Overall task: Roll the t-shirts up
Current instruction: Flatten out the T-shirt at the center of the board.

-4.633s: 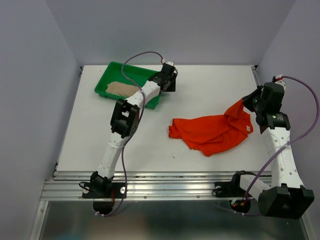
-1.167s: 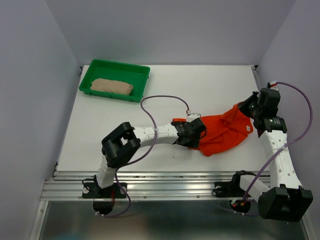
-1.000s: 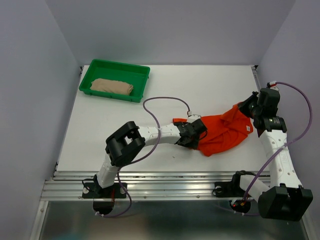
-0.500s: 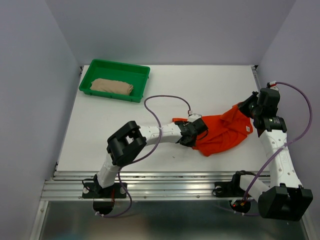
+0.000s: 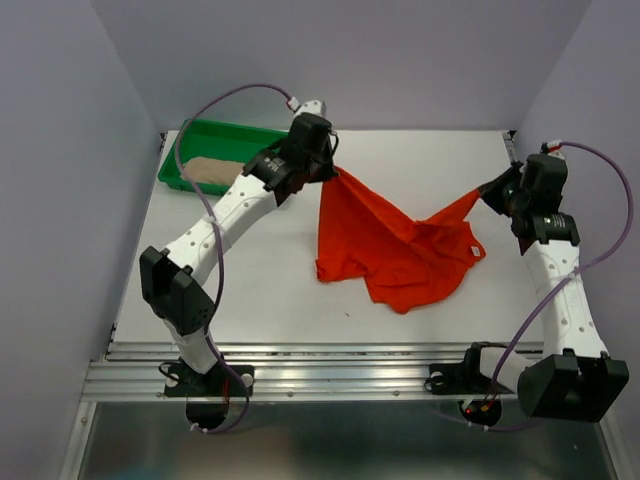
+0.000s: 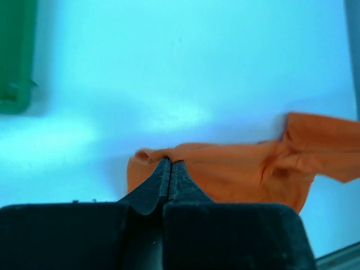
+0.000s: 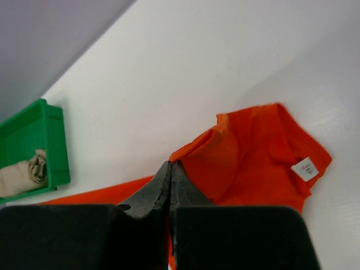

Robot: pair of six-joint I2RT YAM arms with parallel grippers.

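1. Nearest the arm bases, the bulk of the orange t-shirt (image 5: pixel 395 255) lies crumpled on the table (image 5: pixel 250 290), right of centre. Its lower edge rests on the surface.
2. Farther back, two corners are lifted. The left gripper (image 5: pixel 328 172) is clamped tight on the left corner and the right gripper (image 5: pixel 492 192) is pinched on the right one. Both wrist views show fabric caught between closed fingertips.
3. The held edge runs left to right across the table and sags in the middle. I judge the long axis to lie the same way for now. A white label (image 7: pixel 306 167) sits on the right part, so the neck likely points right, though the folds hide the outline.
4. The step looks like spreading the garment flat before rolling. To do it well, draw the arms apart evenly until the sag goes, then lower both corners together so the cloth lands smooth, not bunched.
5. At the far left the green tray (image 5: pixel 230 127) holds the beige t-shirt (image 5: pixel 205 170) — well apart from the orange one.
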